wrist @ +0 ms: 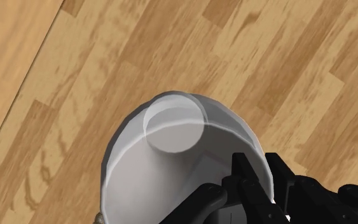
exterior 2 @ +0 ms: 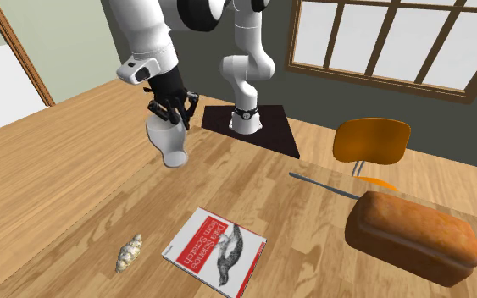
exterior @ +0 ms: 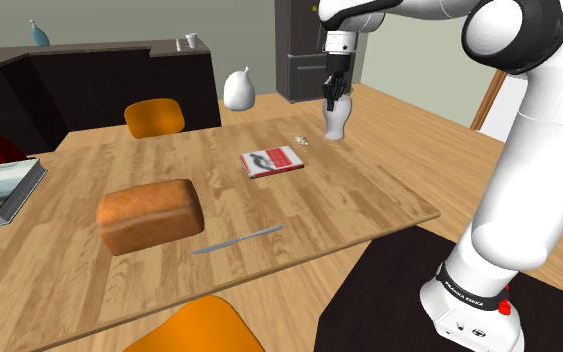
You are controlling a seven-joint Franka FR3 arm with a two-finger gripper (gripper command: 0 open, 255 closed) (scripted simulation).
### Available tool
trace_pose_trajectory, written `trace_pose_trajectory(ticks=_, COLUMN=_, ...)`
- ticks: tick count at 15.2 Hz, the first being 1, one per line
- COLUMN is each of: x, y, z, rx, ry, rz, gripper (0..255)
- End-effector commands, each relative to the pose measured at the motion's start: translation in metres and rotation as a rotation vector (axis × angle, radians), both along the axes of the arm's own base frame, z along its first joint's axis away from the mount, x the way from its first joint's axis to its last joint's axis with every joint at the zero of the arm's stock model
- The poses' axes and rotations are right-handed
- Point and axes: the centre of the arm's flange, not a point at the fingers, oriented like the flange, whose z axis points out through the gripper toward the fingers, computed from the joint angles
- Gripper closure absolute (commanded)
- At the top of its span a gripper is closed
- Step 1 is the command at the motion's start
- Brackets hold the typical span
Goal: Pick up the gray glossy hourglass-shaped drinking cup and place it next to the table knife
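**Item:** drinking cup (exterior: 335,120), pale grey, glossy, waisted.
**Location:** far part of the table (exterior: 369,195) in the shoulder view, beyond the red-and-white book (exterior: 271,161) and well apart from the table knife (exterior: 237,240). It hangs tilted under the hand. Its base is clear of the wood.

**Item:** gripper (exterior: 332,92).
**State:** pinching the cup's rim wall, with one finger inside the bowl and one outside, as the wrist view shows.

**Item:** table knife.
**Location:** towards the table's near edge, just beside the bread loaf (exterior: 150,215).

**Handling note (my judgement):**
- A one-wall pinch on a glossy rim lets the cup swing, so I carry it slowly.
- I raise it enough to pass over the book and steer wide of the loaf.
- I lower it on the knife's bare side and set the base flat before I release.
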Motion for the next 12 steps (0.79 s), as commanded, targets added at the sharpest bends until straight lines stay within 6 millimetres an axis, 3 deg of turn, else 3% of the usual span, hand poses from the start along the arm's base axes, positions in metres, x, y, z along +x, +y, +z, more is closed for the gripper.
trace_pose_trajectory(ticks=1, x=-0.001, y=0.0, z=0.011, rx=0.0, ry=0.0, rz=0.0, gripper=255)
trace_pose_trajectory(ticks=12, x=-0.001, y=0.0, z=0.069, rx=0.0, ry=0.0, rz=0.0, gripper=255)
